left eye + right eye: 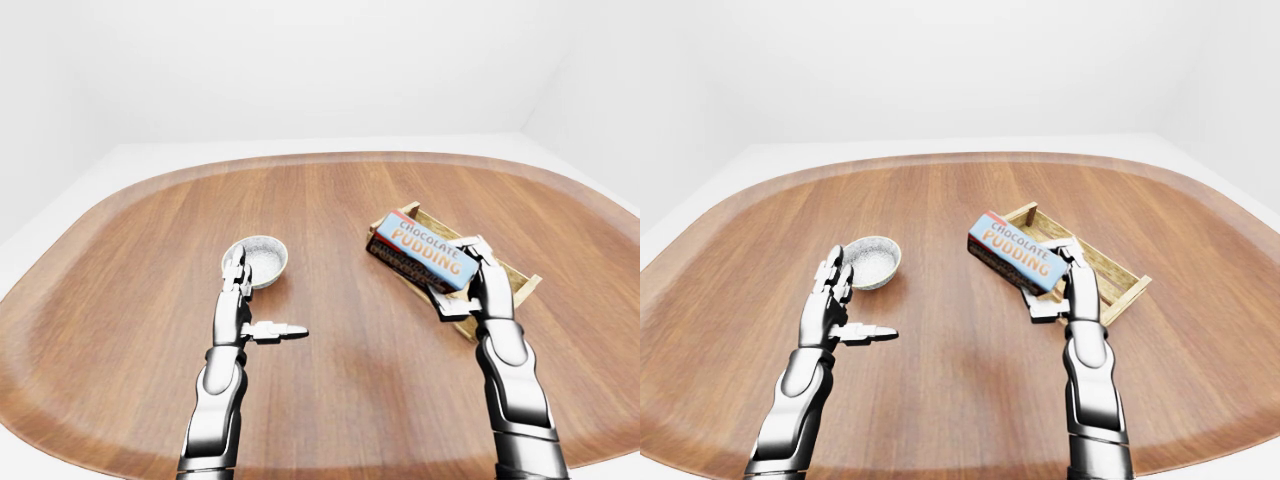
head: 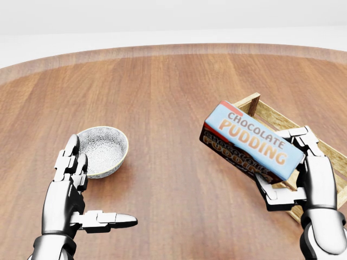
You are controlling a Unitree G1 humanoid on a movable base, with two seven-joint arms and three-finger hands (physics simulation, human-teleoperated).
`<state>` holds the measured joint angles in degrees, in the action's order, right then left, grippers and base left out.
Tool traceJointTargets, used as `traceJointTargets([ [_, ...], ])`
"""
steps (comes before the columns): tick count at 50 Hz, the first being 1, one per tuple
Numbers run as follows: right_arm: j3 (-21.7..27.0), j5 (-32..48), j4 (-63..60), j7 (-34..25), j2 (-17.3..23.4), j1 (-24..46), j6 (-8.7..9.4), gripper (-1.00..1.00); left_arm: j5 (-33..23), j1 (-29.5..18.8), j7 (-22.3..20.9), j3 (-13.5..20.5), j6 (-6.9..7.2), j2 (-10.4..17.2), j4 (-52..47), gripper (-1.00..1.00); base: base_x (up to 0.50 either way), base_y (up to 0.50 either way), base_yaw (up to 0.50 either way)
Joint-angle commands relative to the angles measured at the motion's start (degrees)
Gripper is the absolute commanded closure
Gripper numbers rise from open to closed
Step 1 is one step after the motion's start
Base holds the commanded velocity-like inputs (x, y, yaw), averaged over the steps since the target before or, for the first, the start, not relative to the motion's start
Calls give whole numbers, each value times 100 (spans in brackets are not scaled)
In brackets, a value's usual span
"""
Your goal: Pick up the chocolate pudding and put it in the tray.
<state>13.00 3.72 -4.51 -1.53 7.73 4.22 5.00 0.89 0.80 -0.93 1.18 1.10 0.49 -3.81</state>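
Fingers of the silver right hand (image 2: 303,173) are clamped on the lower right end of the blue-topped, dark-sided rectangular chocolate pudding box (image 2: 252,142), holding it clear of the brown wooden oval table (image 2: 173,86). From this hand the box slopes up and to the left in the head view, its far end out over bare wood, its held end over the near rim of the slatted pale wooden tray (image 1: 1110,275), which lies behind and to the right of the hand. Nothing stands between box and tray. Orange letters on the blue face read "CHOCOLATE PUDDING". Well off to the left, the silver left hand (image 2: 76,187) hovers with fingers spread and thumb out, gripping nothing; just beyond its fingertips sits a small grey patterned bowl (image 2: 103,149).
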Motion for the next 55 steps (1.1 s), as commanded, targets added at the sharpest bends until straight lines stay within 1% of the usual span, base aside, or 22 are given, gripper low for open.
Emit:
traceJointTargets([
  [1, 173, -131, 482, 103, 351, 617, 0, 100, -45, 13, -44, -23, -58, -1, 59, -100, 0, 0, 0],
  [3, 158, -146, 763, 128, 422, 787, 0, 100, -48, 13, -45, -24, -59, 0, 59, -100, 0, 0, 0],
  [5, 124, -141, 1403, 187, 465, 918, 0, 100, -46, 13, -44, -23, -63, -2, 61, -100, 0, 0, 0],
  [7, 101, -160, 1253, 199, 565, 1123, 0, 100, -47, 13, -43, -23, -60, -1, 60, -100, 0, 0, 0],
  [11, 71, -181, 1625, 233, 671, 1443, 0, 100, -48, 13, -44, -24, -61, -1, 60, -100, 0, 0, 0],
  [22, -55, -142, 3112, 433, 1075, 2593, 0, 100, -48, 13, -45, -24, -61, -1, 60, -100, 0, 0, 0],
  [24, -67, -126, 3426, 465, 1152, 2801, 0, 100, -46, 13, -44, -23, -61, -2, 60, -100, 0, 0, 0],
  [25, -70, -135, 3817, 492, 1174, 2908, 0, 100, -46, 13, -44, -23, -61, -1, 60, -100, 0, 0, 0],
  [26, -78, -143, 3866, 497, 1181, 2923, 0, 100, -46, 13, -44, -23, -61, -1, 60, -100, 0, 0, 0],
  [28, -91, -155, 4011, 503, 1308, 3243, 0, 100, -47, 13, -44, -23, -62, -1, 60, -100, 0, 0, 0],
  [37, -171, -284, 5326, 529, 1456, 3973, 0, 100, -45, 13, -45, -23, -62, -2, 60, -100, 0, 0, 0],
  [38, -188, -277, 5465, 550, 1468, 4018, -74, 100, -47, 13, -44, -24, -62, -1, 60, -100, 0, 0, 0],
  [39, -202, -268, 5732, 582, 1452, 4017, -331, 100, -46, 13, -44, -23, -60, -1, 59, -100, 0, 0, 0],
  [40, -215, -266, 5932, 596, 1457, 4058, -467, 100, -47, 13, -44, -23, -59, -1, 59, -100, 0, 0, 0],
  [41, -226, -267, 5965, 576, 1520, 4197, -319, 100, -45, 13, -45, -23, -59, -2, 59, -100, 0, 0, 0],
  [43, -235, -264, 6035, 586, 1549, 4263, -293, 100, -47, 13, -44, -23, -62, -1, 60, -100, 0, 0, 0],
  [44, -240, -252, 6241, 618, 1536, 4259, -472, 100, -44, 13, -44, -23, -62, -2, 60, -100, 0, 0, 0],
  [45, -247, -248, 6312, 610, 1573, 4360, -410, 100, -45, 13, -45, -23, -63, -2, 61, -100, 0, 0, 0],
  [46, -256, -242, 6360, 618, 1580, 4390, -412, 100, -46, 13, -45, -23, -60, -1, 60, -100, 0, 0, 0],
  [50, -272, -237, 6584, 661, 1571, 4507, -467, 100, -46, 13, -44, -23, -62, -2, 60, -100, 0, 0, 0],
  [52, -287, -207, 6852, 708, 1575, 4624, -557, 100, -45, 13, -44, -23, -63, -2, 60, -100, 0, 0, 0],
  [55, -285, -202, 7053, 744, 1593, 4709, -606, 100, -47, 13, -44, -23, -60, -1, 59, -100, 0, 0, 0],
])
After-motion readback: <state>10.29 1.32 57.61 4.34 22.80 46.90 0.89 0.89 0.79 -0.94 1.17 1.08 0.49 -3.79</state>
